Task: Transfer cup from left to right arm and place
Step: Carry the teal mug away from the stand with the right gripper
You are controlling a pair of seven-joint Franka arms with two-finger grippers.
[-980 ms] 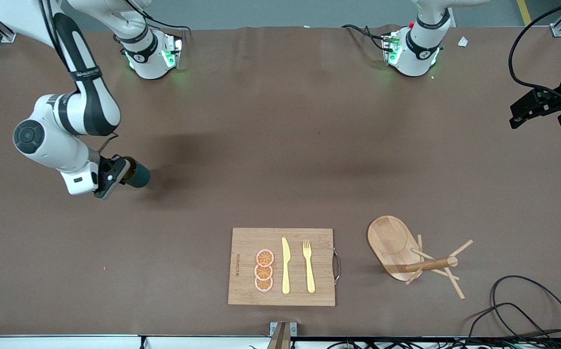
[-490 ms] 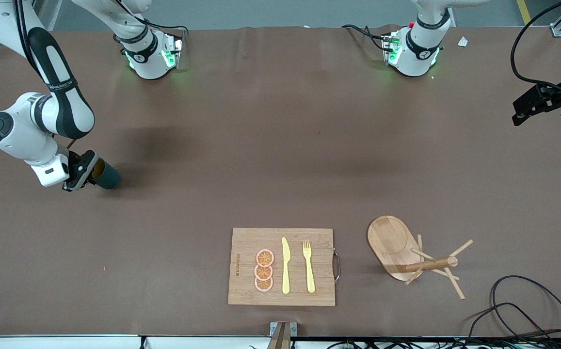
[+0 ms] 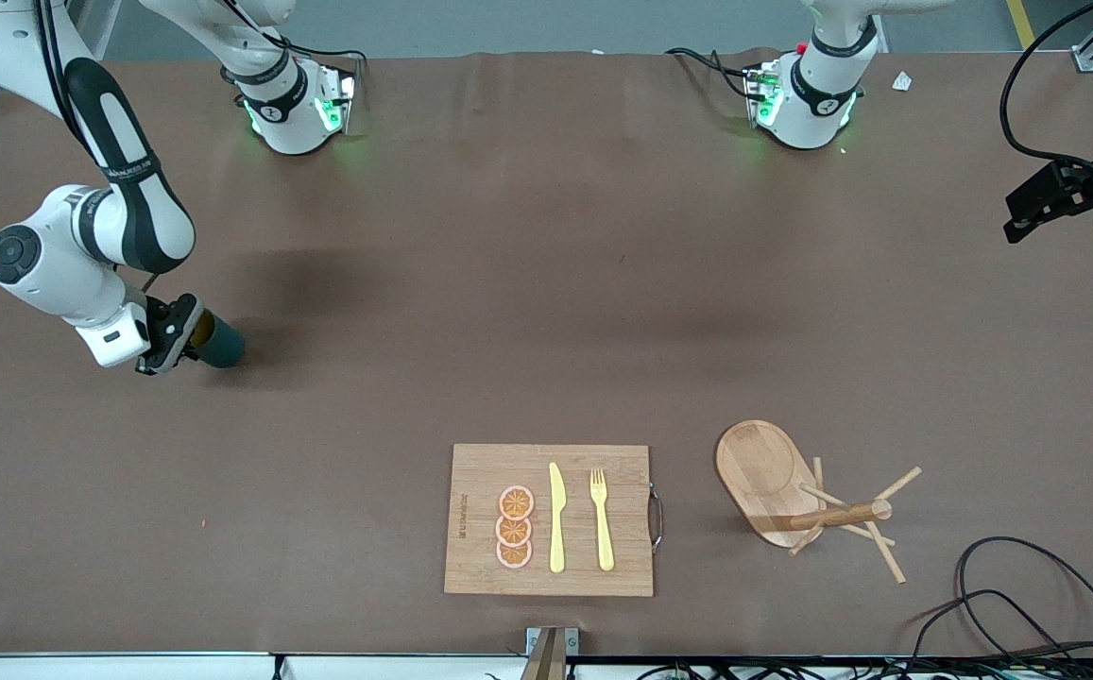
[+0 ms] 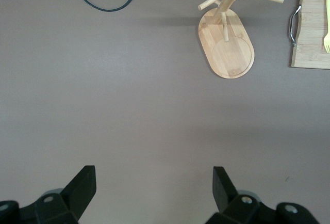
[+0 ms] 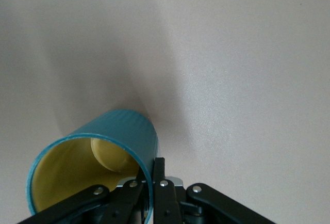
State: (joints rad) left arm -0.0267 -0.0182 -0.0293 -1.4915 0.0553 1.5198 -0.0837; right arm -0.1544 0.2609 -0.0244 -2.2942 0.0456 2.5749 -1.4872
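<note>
The cup (image 3: 220, 347) is dark teal with a yellowish inside. My right gripper (image 3: 189, 336) is shut on its rim and holds it tilted, low over the bare table near the right arm's end. In the right wrist view the cup (image 5: 111, 133) shows its open mouth, and my gripper (image 5: 152, 180) pinches the rim wall, one finger inside and one outside. My left gripper (image 3: 1066, 210) is open and empty, up over the table's edge at the left arm's end. In the left wrist view it (image 4: 153, 187) is spread wide above bare table.
A wooden cutting board (image 3: 470, 472) with orange slices, a knife and a fork lies near the front camera. The wooden peg rack (image 3: 773, 472) stands beside it toward the left arm's end, and shows in the left wrist view (image 4: 227, 48). Black cables (image 3: 1028, 586) lie at that corner.
My right gripper carried the cup toward the right arm's end of the table, then came back a little. My left gripper drifted slightly outward at the table's edge.
</note>
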